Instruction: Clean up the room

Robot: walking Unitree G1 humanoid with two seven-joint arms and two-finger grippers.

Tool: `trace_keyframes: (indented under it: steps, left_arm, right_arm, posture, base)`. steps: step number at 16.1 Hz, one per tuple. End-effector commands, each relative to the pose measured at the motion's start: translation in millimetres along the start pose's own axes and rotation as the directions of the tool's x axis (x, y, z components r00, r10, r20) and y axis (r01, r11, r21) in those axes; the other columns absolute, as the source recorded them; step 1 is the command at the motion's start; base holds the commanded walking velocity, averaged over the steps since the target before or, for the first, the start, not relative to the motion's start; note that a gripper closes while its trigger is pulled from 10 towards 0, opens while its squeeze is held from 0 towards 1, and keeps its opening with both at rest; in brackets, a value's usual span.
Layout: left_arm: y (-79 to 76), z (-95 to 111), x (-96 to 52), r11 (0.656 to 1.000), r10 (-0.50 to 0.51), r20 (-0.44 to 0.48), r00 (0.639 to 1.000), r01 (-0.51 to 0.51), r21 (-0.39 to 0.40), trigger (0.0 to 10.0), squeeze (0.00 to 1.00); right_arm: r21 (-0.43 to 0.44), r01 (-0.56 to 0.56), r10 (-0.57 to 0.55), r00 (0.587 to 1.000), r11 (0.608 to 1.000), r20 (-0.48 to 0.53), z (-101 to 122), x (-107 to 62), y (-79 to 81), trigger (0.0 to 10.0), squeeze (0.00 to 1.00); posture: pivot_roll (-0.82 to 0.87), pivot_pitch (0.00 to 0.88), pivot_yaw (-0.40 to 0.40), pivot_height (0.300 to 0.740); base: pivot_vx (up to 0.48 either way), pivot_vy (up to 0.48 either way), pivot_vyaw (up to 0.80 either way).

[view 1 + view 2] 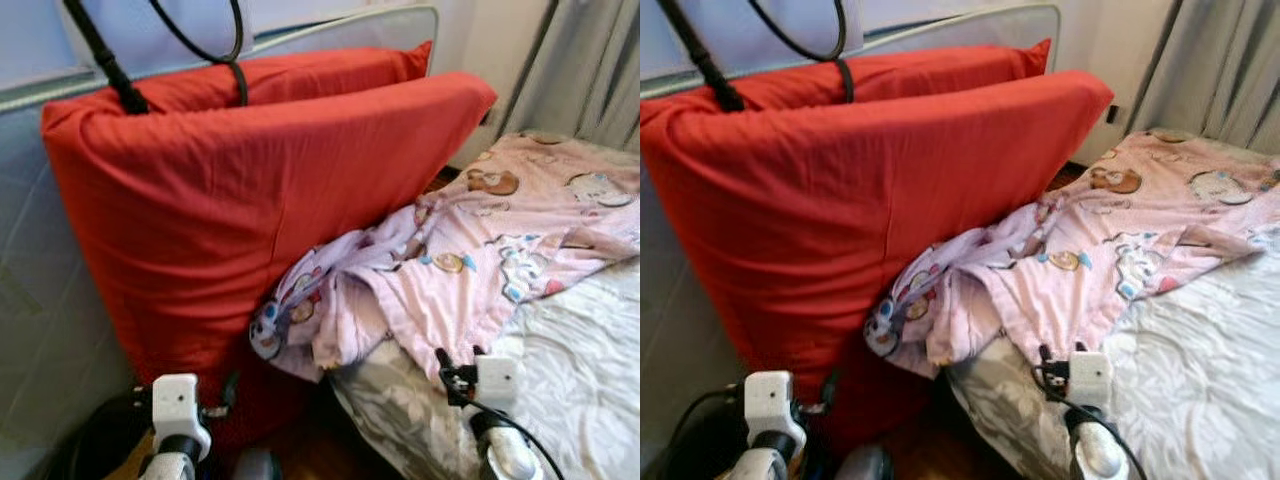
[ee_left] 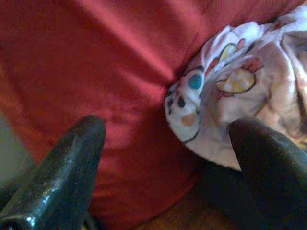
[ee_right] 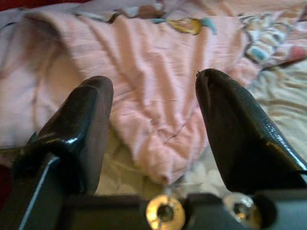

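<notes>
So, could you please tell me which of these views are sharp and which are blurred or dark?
Both eye views are fairly sharp and evenly daylit, showing the red mattress and pink blanket. In the left wrist view the fingers are soft and dark. In the right wrist view the blanket beyond the fingers is slightly blurred.

red cushion (image 1: 230,200): matt woven cloth | pink blanket (image 1: 470,250): soft printed cloth, creased | bed sheet (image 1: 580,370): white wrinkled cloth | right gripper (image 3: 153,129): glossy black plastic fingers
</notes>
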State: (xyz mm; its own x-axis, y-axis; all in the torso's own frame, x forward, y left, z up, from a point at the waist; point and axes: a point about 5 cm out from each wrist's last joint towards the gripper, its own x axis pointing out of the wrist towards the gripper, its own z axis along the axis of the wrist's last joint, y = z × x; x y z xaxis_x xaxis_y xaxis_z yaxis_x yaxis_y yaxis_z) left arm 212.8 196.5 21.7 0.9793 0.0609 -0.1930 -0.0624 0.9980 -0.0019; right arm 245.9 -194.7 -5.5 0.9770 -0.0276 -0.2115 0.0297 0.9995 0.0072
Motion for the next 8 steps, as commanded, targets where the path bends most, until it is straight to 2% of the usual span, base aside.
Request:
trace_keyframes:
  steps: [1,8]
  left_arm:
    - [-0.1,1.6,1.6,1.000,-0.008,0.003,1.000,0.008,0.005,10.0,0.00]
    - [-0.2,2.1,2.1,1.000,-0.012,0.005,1.000,0.012,0.005,10.0,0.00]
  right_arm:
    - [0.006,0.000,0.000,1.000,1.000,0.007,1.8,1.8,0.7,10.0,0.00]
    - [0.001,-0.020,0.020,1.000,1.000,-0.014,0.4,2.1,1.4,10.0,0.00]
  posture:
    - [0.03,0.000,-0.026,0.621]
    - [0.03,0.000,-0.027,0.621]
  base:
    - [0.281,0.000,0.00]
    - [0.282,0.000,0.00]
